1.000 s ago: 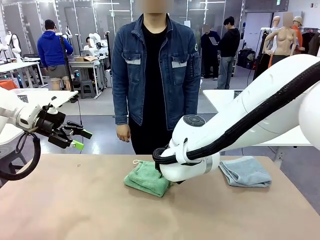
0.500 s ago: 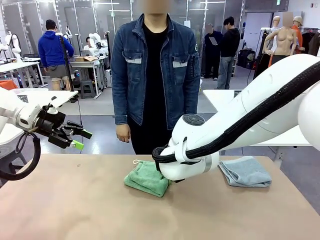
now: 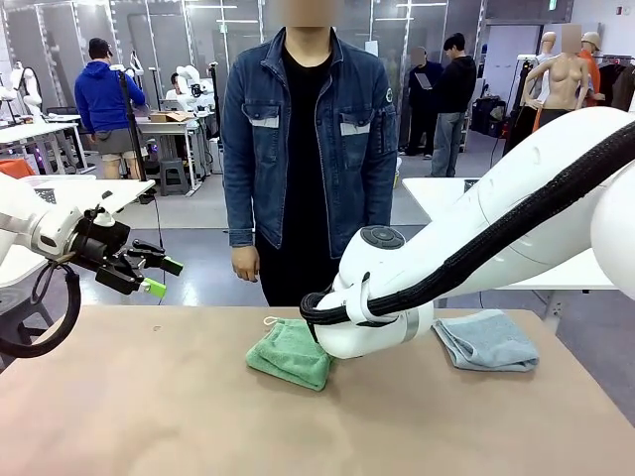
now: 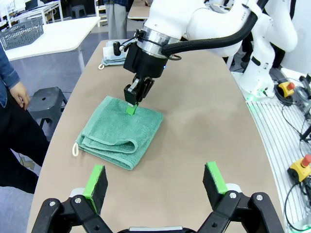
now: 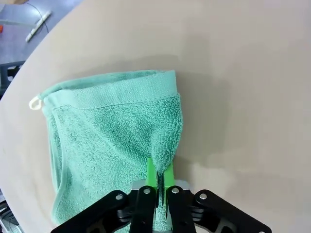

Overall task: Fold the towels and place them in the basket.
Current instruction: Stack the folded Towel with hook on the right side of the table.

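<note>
A folded green towel (image 3: 288, 352) lies in the middle of the table in front of the person. My right gripper (image 5: 159, 175) is shut on a pinch of its edge, and the cloth puckers up between the green pads; the left wrist view shows that gripper (image 4: 131, 105) pointing straight down onto the green towel (image 4: 119, 131). A folded blue-grey towel (image 3: 486, 339) lies at the right, also seen as the blue-grey towel (image 4: 113, 58). My left gripper (image 3: 159, 277) hovers open off the table's left end, nothing between its fingers (image 4: 95, 180). A dark grey basket (image 4: 22, 34) stands on a white side table.
The person (image 3: 308, 149) stands at the far edge with arms down, one hand (image 4: 18, 93) near the table's rim. My right arm's bulky wrist (image 3: 377, 317) hangs over the table's middle. Bare tabletop (image 3: 149, 397) lies to the near left.
My right gripper has shut on the green towel's edge, drawing that corner inward. The left arm has not moved.
</note>
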### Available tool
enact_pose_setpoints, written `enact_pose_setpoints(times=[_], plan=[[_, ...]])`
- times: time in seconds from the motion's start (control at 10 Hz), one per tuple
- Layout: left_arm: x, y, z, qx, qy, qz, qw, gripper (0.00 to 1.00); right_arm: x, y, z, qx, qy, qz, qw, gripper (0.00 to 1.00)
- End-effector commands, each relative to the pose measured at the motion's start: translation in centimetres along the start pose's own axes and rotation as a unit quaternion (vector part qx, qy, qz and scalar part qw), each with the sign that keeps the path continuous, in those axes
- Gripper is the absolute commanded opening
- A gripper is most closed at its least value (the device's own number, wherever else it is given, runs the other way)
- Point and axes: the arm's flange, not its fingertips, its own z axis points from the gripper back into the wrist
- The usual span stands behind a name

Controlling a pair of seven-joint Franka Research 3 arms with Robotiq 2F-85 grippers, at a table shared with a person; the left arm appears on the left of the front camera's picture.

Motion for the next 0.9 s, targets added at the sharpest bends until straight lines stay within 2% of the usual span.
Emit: enact_pose_setpoints(times=[0.0, 0.5, 0.6, 0.7, 0.8], plan=[[0.1, 0.0, 0.1, 0.001, 0.0, -0.001, 1.0, 1.0, 0.5, 0.9, 0.0, -0.003, -0.005, 0.004, 1.0, 0.0], [0.1, 0.0, 0.1, 0.001, 0.0, -0.001, 1.0, 1.0, 0.0, 0.0, 0.0, 0.0, 0.0, 0.0, 1.0, 0.0], [0.1, 0.0, 0.1, 0.001, 0.0, -0.001, 1.0, 1.0, 0.1, -0.1, 0.0, 0.0, 0.0, -0.001, 1.0, 0.06], [0.1, 0.0, 0.1, 0.001, 0.0, -0.001, 1.0, 1.0, 0.8, -0.5, 1.6, 0.031, -0.005, 0.056, 0.998, 0.05], [0.1, 0.0, 0.1, 0.001, 0.0, -0.001, 1.0, 1.0, 2.4, -1.2, 3.4, 0.044, -0.018, 0.085, 0.995, 0.05]])
